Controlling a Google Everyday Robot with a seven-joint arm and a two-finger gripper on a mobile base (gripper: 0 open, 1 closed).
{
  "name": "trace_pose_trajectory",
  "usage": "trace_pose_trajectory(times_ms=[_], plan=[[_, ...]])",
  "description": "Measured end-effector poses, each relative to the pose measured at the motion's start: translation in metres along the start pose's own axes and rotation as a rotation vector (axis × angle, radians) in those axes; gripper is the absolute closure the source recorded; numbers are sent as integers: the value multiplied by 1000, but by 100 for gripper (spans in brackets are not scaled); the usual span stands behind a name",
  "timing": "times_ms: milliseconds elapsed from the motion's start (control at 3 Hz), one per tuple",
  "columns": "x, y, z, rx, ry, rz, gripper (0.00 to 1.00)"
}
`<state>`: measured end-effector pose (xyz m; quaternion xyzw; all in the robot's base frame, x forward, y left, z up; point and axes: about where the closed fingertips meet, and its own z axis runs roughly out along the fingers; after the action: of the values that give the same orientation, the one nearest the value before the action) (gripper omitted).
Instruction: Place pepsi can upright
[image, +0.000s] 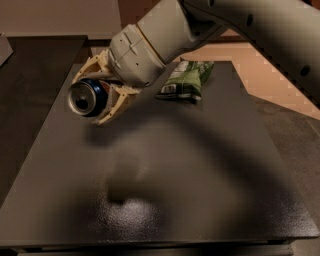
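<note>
Dark surface (200, 165); hand (97, 95) pinching pepsi can (87, 97) sideways, airborne, left of chip bag (186, 80). Releasing untilted risks rolling.

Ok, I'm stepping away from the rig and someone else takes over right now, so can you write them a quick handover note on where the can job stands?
Hand: shut on the pepsi can, in the air over the far left part of the dark table.
Pepsi can: held on its side, silver top facing the camera, not touching the table.
Green chip bag: lying at the far side of the table, to the right of the hand and apart from it.
Done: can is grasped and off the table.
Left: turn the can upright, set it on the table, let go.
</note>
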<state>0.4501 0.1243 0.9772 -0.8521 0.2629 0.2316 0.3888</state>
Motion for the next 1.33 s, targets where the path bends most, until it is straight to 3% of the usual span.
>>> trace_pose_trajectory(times_ms=[333, 667, 1333], plan=[[0, -1, 2, 17, -47, 57, 100], [0, -2, 3, 44, -127, 160, 100], [-6, -3, 3, 125, -407, 355, 100]])
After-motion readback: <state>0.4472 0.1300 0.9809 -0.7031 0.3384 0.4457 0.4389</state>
